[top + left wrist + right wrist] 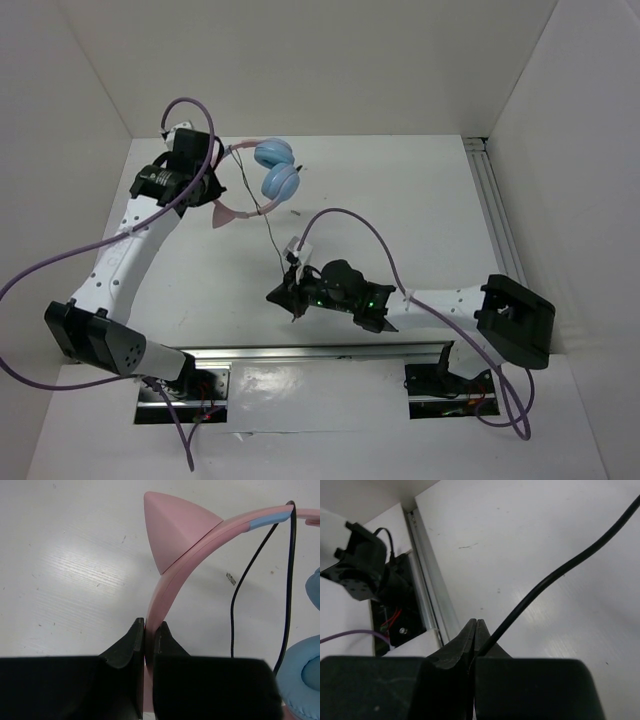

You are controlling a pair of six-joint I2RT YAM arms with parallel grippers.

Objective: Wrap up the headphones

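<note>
Left fingers (125, 647): clenched on the headband (167, 580), pinching the pink band edge-on just below the cat ear (175, 527).
Right fingers (462, 642): clenched on the cable (560, 572). The thin black line leaves the tips and runs up and to the right above the surface (420, 190).
Headphones (275, 170): left of centre toward the back of the surface, just beside the left wrist. The two blue cups (281, 183) sit close together, and the band curves back into the left fingers. Whether the cups rest on the surface or hang clear of it cannot be told.
Cable run: in the top view it goes from the headband down to the right fingers near the middle of the surface, in a fairly straight line with little slack. In the left wrist view one pass lies over the band at its blue strip (270, 520). Whether that is a full turn cannot be told.
Other items: a metal rail (427, 575) at the near edge and the purple robot cables (350, 215).
Step in hand (judged): early winding. The left arm anchors the headset and the right arm holds the cable out, ready to lay turns. Most of the cable looks unwound.
Next move (judged): the right fingers carry the cable round the band or cups. That calls for light, even tension, a firm left pinch so the band is not dragged out, and a path clear of the cat ear and the purple robot cables.
</note>
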